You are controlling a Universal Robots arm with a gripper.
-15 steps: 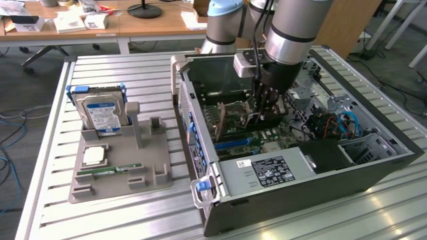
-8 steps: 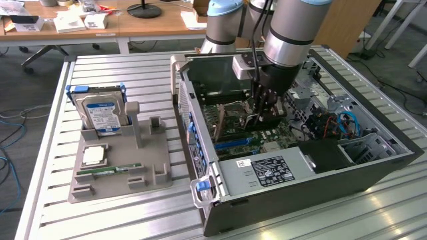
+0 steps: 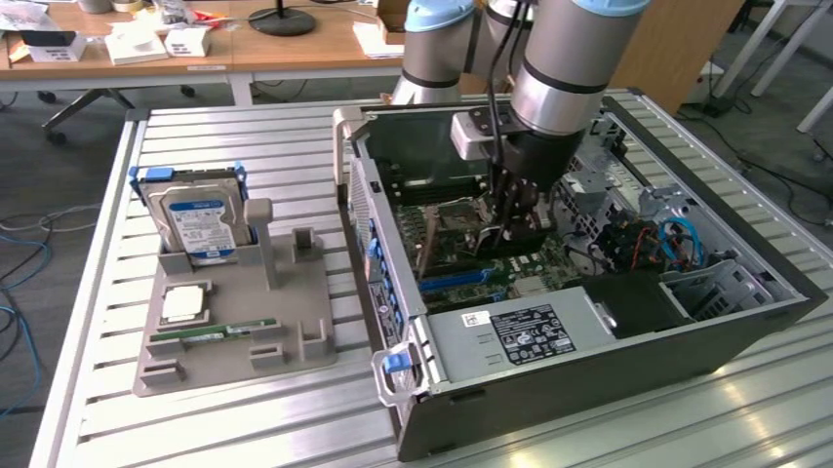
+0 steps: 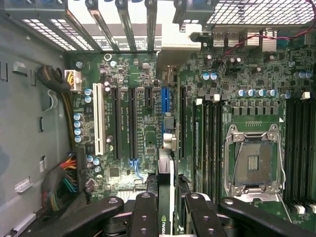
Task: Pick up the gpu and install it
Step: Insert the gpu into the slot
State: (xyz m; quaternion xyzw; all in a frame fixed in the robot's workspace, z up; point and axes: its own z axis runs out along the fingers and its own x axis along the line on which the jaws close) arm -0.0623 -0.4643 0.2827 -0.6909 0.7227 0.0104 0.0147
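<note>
Gripper (image 4: 170,212) clenched on the gpu (image 4: 165,177), holding it edge-on inside the computer case (image 3: 586,390) above the motherboard (image 4: 148,128); the card's long axis ran parallel to, and in line with, the blue slot (image 4: 166,106).

Slatted metal table (image 3: 234,127): grey parts holder (image 3: 221,369) beside open computer case (image 3: 625,375).

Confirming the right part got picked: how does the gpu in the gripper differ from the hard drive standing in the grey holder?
The gpu is a thin dark card; the hard drive is a thick silver block with a blue-white label. The gpu is clamped in the gripper above the motherboard inside the open case; the hard drive sits in the grey holder outside it, toward the exterior view's left. Both stand on edge.
</note>
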